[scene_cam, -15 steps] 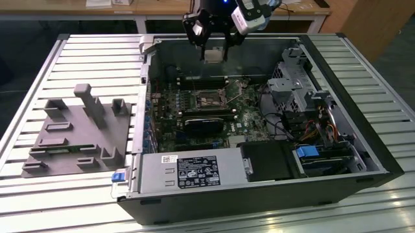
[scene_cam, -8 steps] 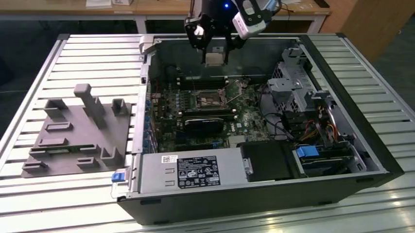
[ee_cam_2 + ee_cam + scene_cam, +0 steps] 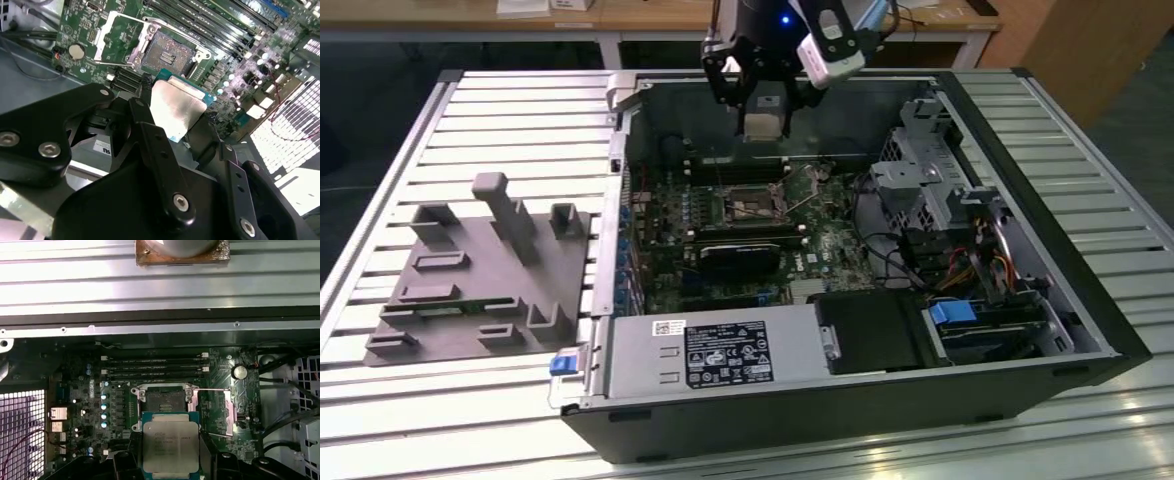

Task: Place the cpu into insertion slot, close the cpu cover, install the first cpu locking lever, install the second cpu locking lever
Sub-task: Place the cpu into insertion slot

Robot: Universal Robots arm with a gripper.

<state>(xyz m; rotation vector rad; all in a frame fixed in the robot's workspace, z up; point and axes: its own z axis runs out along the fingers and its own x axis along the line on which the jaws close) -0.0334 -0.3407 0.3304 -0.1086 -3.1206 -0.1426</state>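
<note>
— Dull silver-grey metal between black fingers point(image 3: 152, 145): the cpu point(image 3: 170, 445), clamped by two opposite edges in the gripper point(image 3: 172, 465), jaws closed on it, flat face up.

— And the insertion slot point(image 3: 162, 402)?

— Below the gripper and just past the fingertips, not yet under the chip. Dark centre bare, nothing seated. The cpu cover point(image 3: 225, 412) flipped open, lying off to one side of the gripper, clear of the opening.

— Best way to handle the placing, then?

— Probably slow and square. Keep the chip level, to avoid landing a corner on the contacts first. Carry it forward past the fingertips until parallel with the silvery rim on all four sides, then straight down, with no sliding once low.

— Orientation?

— Hard to judge from here; corner marks and notches too small to tell. Better matched before contact than corrected after.

— Grip?

— Secure by the look of it, on the side edges only, top face left open to view. No need to squeeze harder or to press down. Release only with the chip resting flat inside the rim, then lift clear without brushing the open cover.
</note>
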